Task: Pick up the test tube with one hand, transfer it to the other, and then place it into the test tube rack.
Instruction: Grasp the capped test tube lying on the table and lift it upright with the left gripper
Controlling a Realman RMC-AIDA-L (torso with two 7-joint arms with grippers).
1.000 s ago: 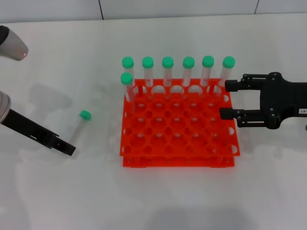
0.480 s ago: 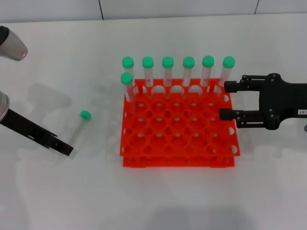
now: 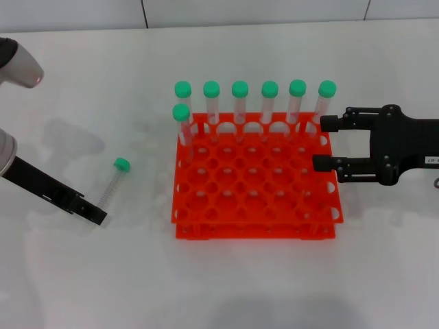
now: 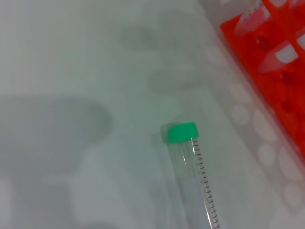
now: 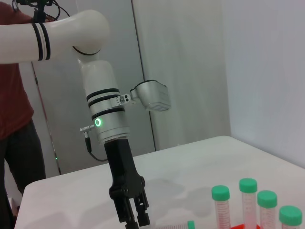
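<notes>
The test tube [image 3: 111, 182], clear with a green cap, lies on the white table left of the orange-red test tube rack [image 3: 254, 223]. It also shows in the left wrist view [image 4: 193, 176]. My left gripper [image 3: 96, 213], black and label-less, hovers at the tube's bottom end. In the right wrist view [image 5: 135, 220] its tips stand slightly apart and hold nothing. My right gripper [image 3: 322, 142], black with a white label, is open and empty at the rack's right edge, beside the back-right tube.
Several green-capped tubes [image 3: 239, 103] stand along the rack's back row, and one [image 3: 182, 123] stands in the second row at the left. The rack's other holes are empty. A person in red [image 5: 12, 95] stands behind the left arm.
My left gripper has stayed in place near the lying tube. The tube, the rack and the right gripper have not moved.
</notes>
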